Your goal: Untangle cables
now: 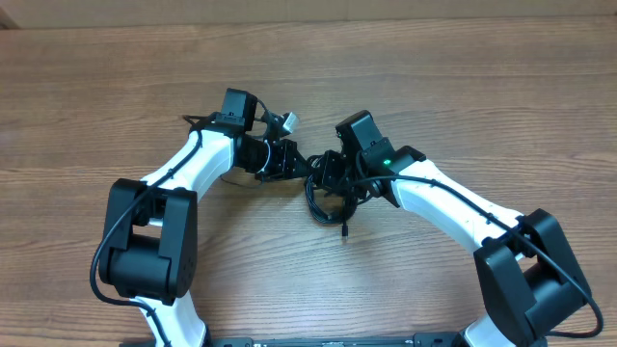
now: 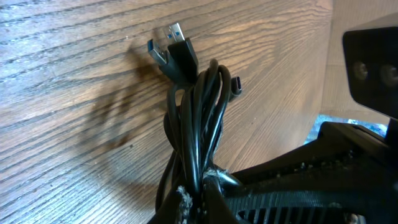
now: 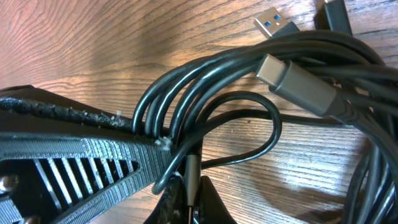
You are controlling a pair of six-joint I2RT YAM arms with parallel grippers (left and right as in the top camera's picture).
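Note:
The cables [image 1: 324, 204] are a tangled bundle of thin black cords between my two arms at mid-table. My left gripper [image 1: 292, 161] is shut on several strands of the bundle [image 2: 198, 124], which run up from its fingertips [image 2: 181, 200] to two USB-A plugs [image 2: 169, 48] and a small plug [image 2: 236, 84]. My right gripper [image 1: 324, 175] faces it from the right. In the right wrist view its jaws are shut on a grey plug stem [image 3: 191, 171] among the looped cords [image 3: 199, 81]. A grey USB-C plug [image 3: 297, 84] lies across the coil.
Bare wooden table [image 1: 463, 87] lies all around. The two grippers are almost touching over the bundle. A loose cord end [image 1: 344, 231] hangs toward the front. Each arm's own thicker black wiring [image 1: 453, 193] runs along its white links.

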